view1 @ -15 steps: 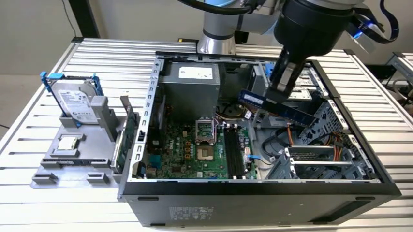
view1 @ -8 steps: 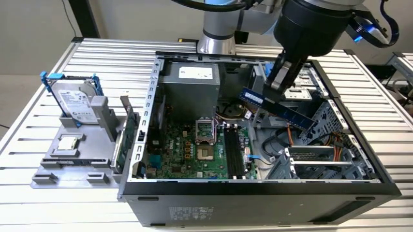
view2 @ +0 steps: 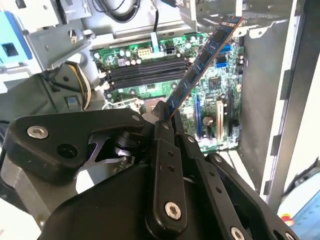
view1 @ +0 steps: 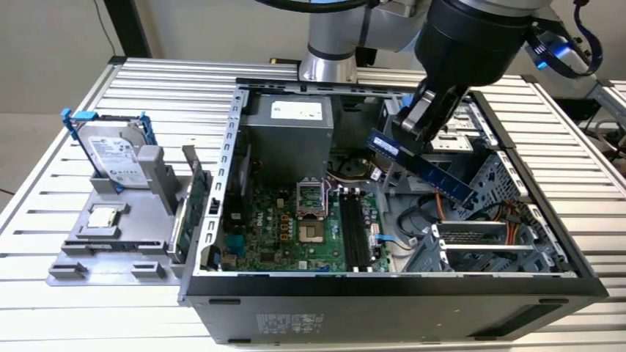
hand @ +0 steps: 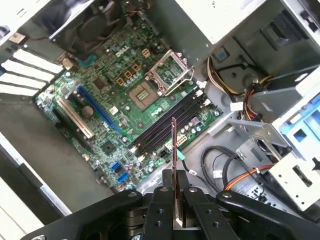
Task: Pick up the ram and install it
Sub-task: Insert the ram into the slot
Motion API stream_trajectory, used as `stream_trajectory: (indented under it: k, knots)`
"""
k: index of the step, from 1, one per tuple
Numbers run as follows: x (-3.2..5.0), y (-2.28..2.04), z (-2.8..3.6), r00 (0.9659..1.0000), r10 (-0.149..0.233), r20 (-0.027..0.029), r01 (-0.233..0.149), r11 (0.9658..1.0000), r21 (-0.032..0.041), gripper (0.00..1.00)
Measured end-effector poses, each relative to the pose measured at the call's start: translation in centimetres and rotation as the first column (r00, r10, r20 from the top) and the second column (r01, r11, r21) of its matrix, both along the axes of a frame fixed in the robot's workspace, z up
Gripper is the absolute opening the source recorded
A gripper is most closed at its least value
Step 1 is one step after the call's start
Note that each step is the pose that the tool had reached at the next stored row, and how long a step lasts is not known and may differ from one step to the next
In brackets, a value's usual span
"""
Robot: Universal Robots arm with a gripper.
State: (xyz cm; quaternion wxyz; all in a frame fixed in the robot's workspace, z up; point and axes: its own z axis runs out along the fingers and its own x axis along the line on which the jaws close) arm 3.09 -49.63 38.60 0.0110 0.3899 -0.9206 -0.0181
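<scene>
The black metal gripper (hand: pixel 173 182) sits closest in both wrist views, its two linked fingers (hand: pixel 161 197) clamped flat against the sides of the ram (hand: pixel 173 145), a long, thin, dark blue-green circuit stick with small black chips, which they hold partway along. In the exterior view the ram (view1: pixel 430 165) hangs in the air inside the open grey metal computer case (view1: pixel 234 147). It is tilted, running from its ten o'clock end past the gripper down toward four o'clock. The pick-up therefore looks done. The installing is not: the row of long black memory slots (view1: pixel 354 235) on the green motherboard (view1: pixel 284 235) looks empty, and the ram is clear of them, up at about one o'clock from the slots in that view. In the first wrist view one end of the stick points up the picture toward the slots (hand: pixel 167 122) without touching them. At nine o'clock from the case, a grey plastic holder (view1: pixel 108 249) carries a small square silver processor chip (view1: pixel 102 218).
</scene>
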Motion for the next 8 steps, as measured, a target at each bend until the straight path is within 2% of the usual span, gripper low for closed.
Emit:
stream_trajectory:
  k: [4,8]
  knots:
    - [0.0,0.0,-0.03,0.9974,-0.073,0.0,0.073,0.9974,0.0,0.0]
    - [0.0,0.0,-0.06,0.9895,-0.144,0.0,0.144,0.9895,0.0,0.0]
